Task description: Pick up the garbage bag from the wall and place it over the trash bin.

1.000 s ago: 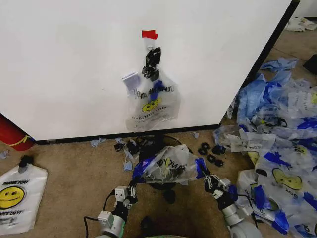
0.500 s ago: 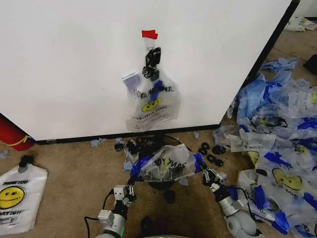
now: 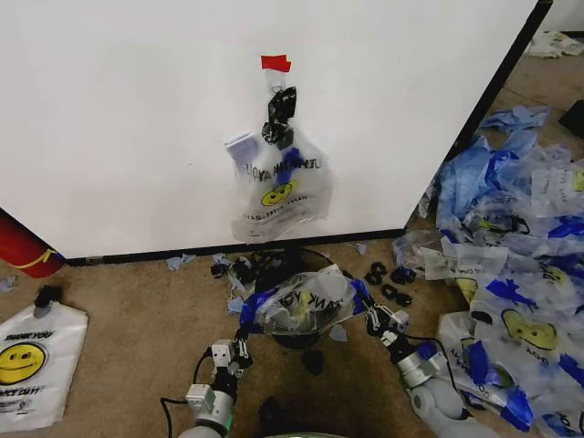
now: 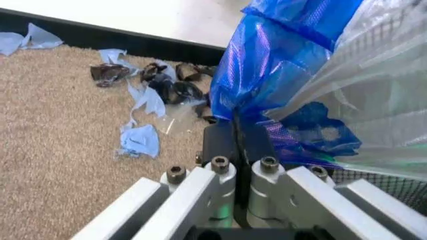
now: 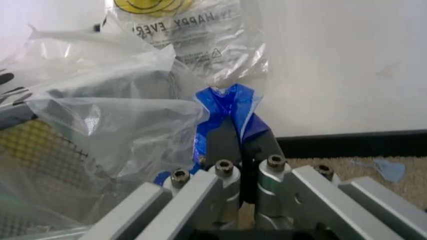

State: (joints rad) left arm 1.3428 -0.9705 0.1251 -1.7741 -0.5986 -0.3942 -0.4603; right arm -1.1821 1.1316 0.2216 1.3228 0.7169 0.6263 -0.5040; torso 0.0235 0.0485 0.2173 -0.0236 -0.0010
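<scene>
See-through garbage bag (image 3: 303, 306) draped over black trash bin (image 3: 297, 339)

The right gripper (image 5: 239, 145) has its jaws pressed together on a blue handle of the garbage bag (image 5: 113, 115), the blue plastic bunching up just beyond their tips. To one side of the jaws the see-through bag billows over the black mesh of the trash bin (image 5: 40, 165). Beyond the jaws stands the wall (image 5: 333, 65), where another clear bag (image 5: 193, 40) with a yellow face and dark lettering hangs, a black strip (image 5: 353, 142) along its base above the carpet (image 5: 393, 175).
</scene>
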